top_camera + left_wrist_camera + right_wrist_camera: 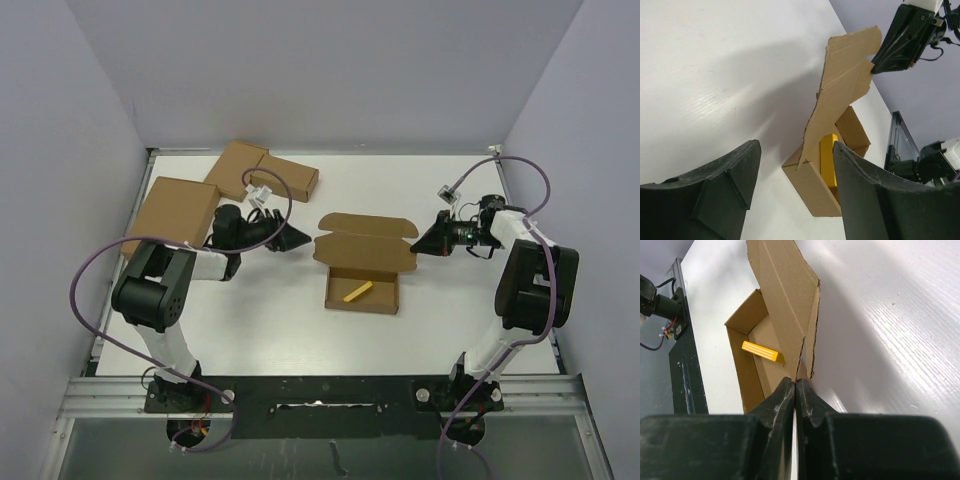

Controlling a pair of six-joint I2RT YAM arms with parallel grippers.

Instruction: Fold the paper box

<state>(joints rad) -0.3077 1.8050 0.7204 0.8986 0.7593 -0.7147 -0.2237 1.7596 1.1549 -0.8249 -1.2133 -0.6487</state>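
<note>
Where the paper box (pixel 362 272) lies: at the middle of the surface (pixel 250 320), between the two arms, with its open tray toward the arm bases and its lid raised on the far side.
Long axis: left to right across the surface, so each short end faces one arm.
Lid: joined along the far long edge and tilted up, neither flat nor shut. The tray is uncovered, and a yellow piece (pixel 357 291) lies loose inside it.
Right end effector (pixel 432 240): fingers pressed together with no gap showing. The thin edge of the lid's right-hand flap runs in between the tips, so it appears to be pinching that flap.
Left end effector (pixel 297 238): fingers set wide apart and holding nothing. It points rightward at the left end of the lid, just beside it but not touching.
Direction from the left end effector: the box is straight ahead, with the lid seen edge-on in the gap between the fingers and the tray lower down.
Nearer arm: the right one, already on the cardboard; the left is near but clear of it.
What the next move turns on (judgement): the lid has to swing about its far long edge, down toward the near side. Because that edge runs from arm to arm, each arm can work on one end of it.
Risk (judgement): a pinch at one end alone may twist the lid, and the side flaps could catch on the tray walls.
Elsewhere: a large flat carton (pixel 172 212) and a pair of small cartons (pixel 262 170) sit at the far left, well apart from the box.
</note>
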